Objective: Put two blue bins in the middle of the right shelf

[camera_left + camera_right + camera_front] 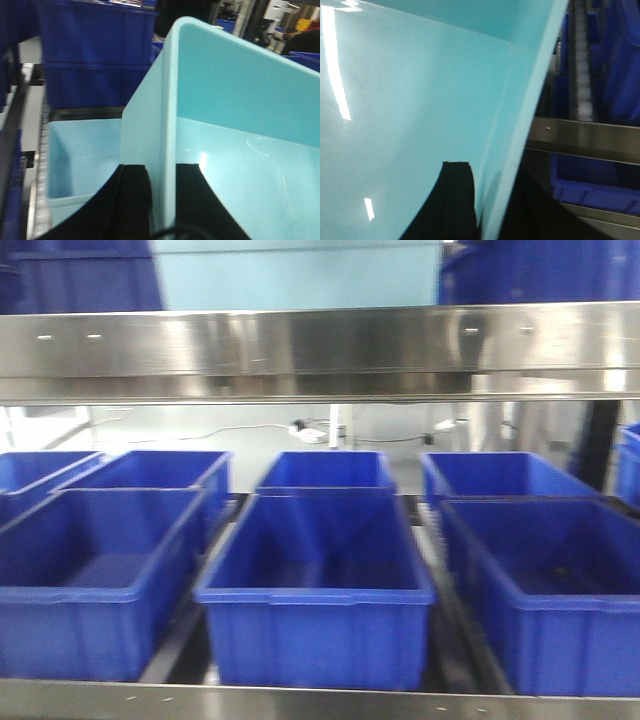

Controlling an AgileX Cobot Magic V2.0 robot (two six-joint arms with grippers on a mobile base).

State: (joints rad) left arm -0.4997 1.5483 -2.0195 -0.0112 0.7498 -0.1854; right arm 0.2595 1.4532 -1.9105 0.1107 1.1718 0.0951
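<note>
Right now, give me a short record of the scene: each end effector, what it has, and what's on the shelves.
left end effector: shut on the wall of a light blue bin, one finger on each side
right end effector: shut on a light blue bin wall in the same way; cannot tell if it is the same bin
second light blue bin: beyond the held one, empty
dark blue bins: several in rows on the shelf in the front view; the centre front one is empty
steel shelf beam: across the top of the front view

- Glossy smooth plastic, glare-streaked, on the pale blue bin
- Smooth plastic, softer sheen, on the dark blue bins
- Brushed, shiny metal on the shelf rail
</note>
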